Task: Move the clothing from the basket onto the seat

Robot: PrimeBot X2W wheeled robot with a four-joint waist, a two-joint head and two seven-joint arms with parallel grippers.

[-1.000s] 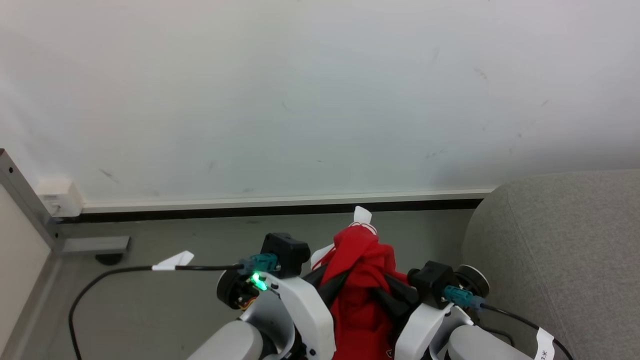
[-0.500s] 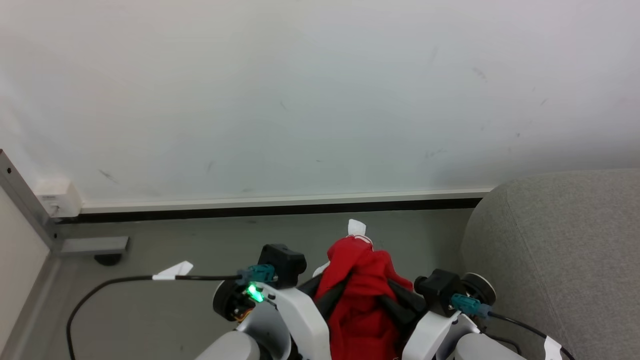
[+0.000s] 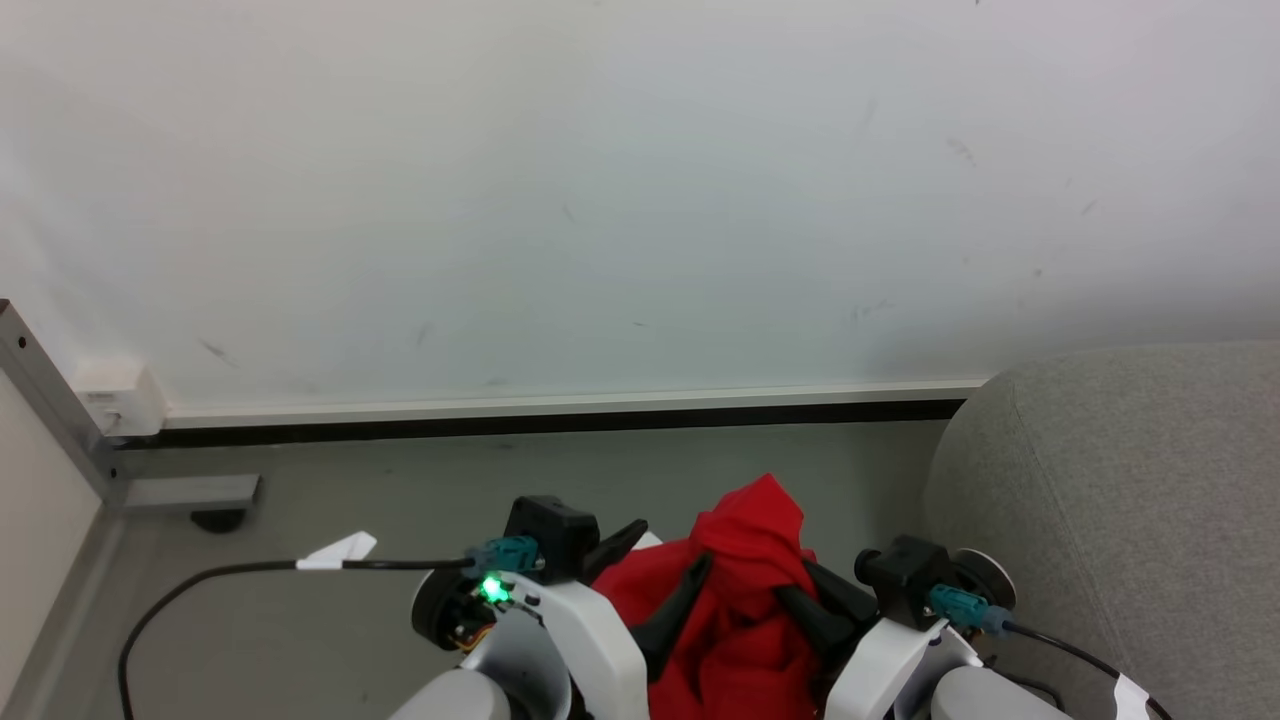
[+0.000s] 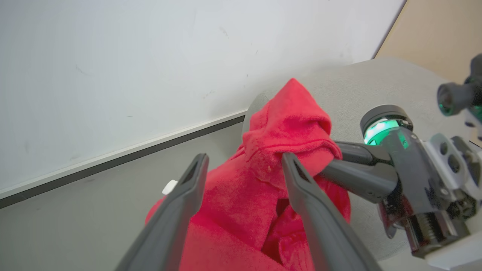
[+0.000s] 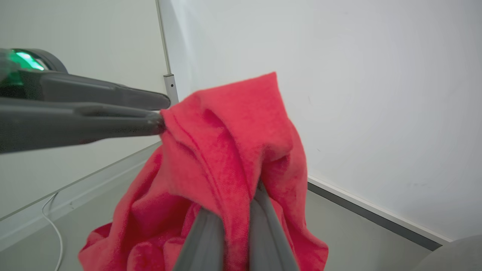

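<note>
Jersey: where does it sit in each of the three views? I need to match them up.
Head view: jersey, bottom centre.
Left wrist view: jersey, centre, running down to the bottom edge.
Right wrist view: jersey, centre to lower left.
Shared landmark: dark baseboard, in the background of all three.

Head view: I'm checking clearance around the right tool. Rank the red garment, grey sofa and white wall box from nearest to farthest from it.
1. red garment: pinched in the right tool, bottom centre.
2. grey sofa: just to the tool's right.
3. white wall box: far left, at the foot of the wall.
</note>
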